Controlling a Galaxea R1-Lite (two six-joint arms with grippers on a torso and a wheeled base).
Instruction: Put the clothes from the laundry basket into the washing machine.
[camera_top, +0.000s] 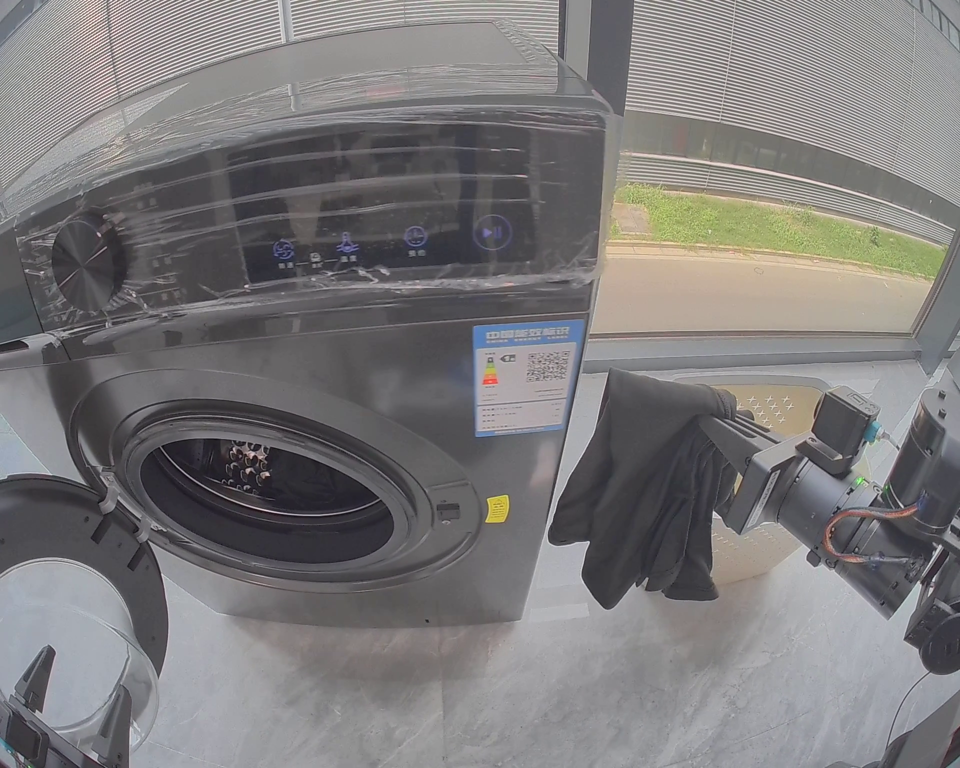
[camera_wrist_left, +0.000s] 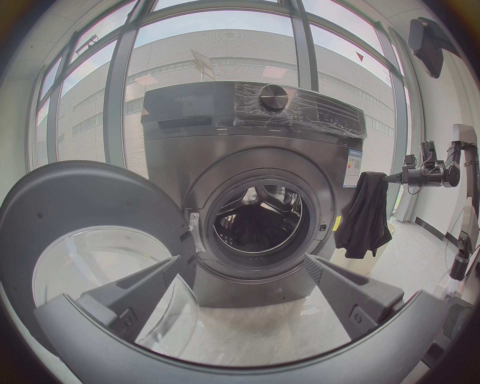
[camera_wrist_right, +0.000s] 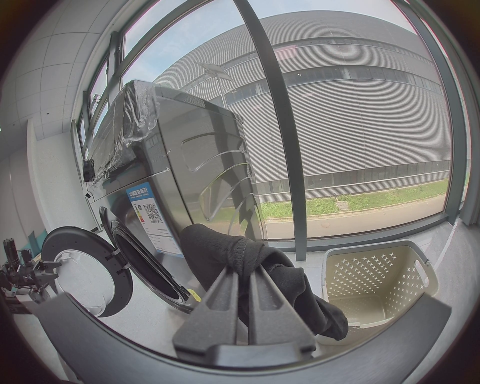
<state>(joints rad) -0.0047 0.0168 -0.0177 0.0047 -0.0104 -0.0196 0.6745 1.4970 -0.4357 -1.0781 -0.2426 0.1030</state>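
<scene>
Pale tiles front the washing machine (camera_top: 400, 400), drum mouth (camera_top: 270, 500) open. Right jaws, clenched on dark clothes (camera_top: 640, 490) beside the laundry basket (camera_top: 780, 405), sit right of that mouth; left jaws gape near the door (camera_top: 60, 540).

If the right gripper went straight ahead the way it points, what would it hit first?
Likely the washer's side panel near its front corner; the garment in the right gripper would touch first. Depth is unclear.
</scene>
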